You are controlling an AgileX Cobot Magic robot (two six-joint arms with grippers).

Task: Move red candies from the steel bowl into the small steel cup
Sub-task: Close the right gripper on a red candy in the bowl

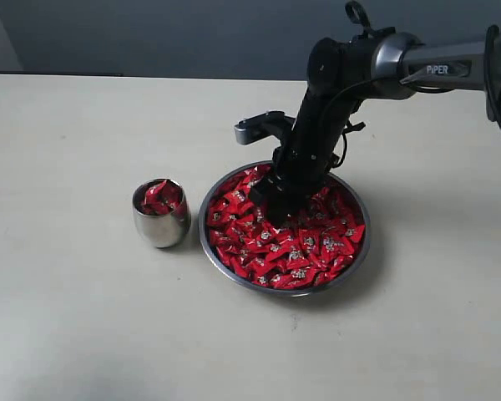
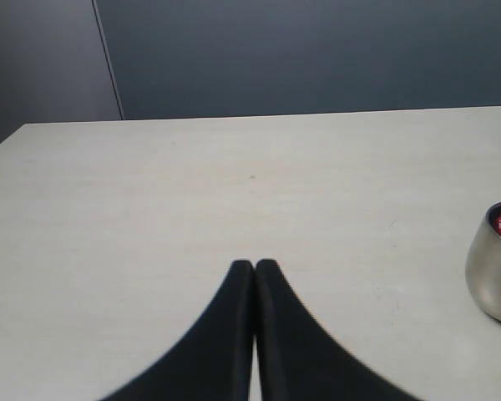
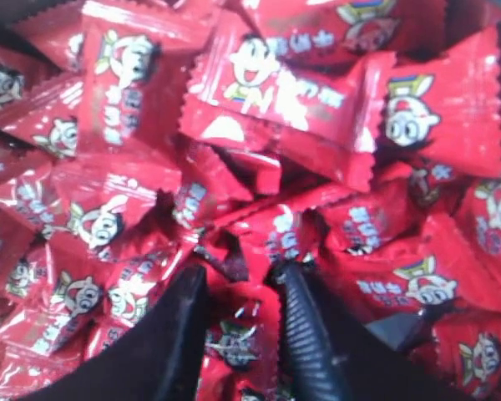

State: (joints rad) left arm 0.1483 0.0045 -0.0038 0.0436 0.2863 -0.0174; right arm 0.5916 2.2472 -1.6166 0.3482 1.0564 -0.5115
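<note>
The red candies (image 1: 294, 241) fill the steel bowl (image 1: 234, 271) in a loose heap, wrappers lying every way, so no single long axis guides me. In my right wrist view one candy (image 3: 234, 347) sits straight between my fingers, under the tips. My right claw (image 1: 275, 209) points down into the pile in the half of the bowl farther from the exterior camera. Its jaws stand a narrow gap apart, with that wrapper in the gap. I cannot tell whether I am pinching it or only straddling it. What the coming move turns on, I judge, is the small steel cup (image 1: 161, 224). It stands upright on the desk (image 1: 67, 317) just beside the bowl, on its left in the exterior view, with a few red candies in it. From my right claw the cup lies across the pile and past the bowl's left rim, so I would lift clear of the heap before going sideways. My left claw (image 2: 255, 266) is clenched on nothing, tips touching, over bare desk with the cup at the edge of its view. The right claw is the one at the candies.
</note>
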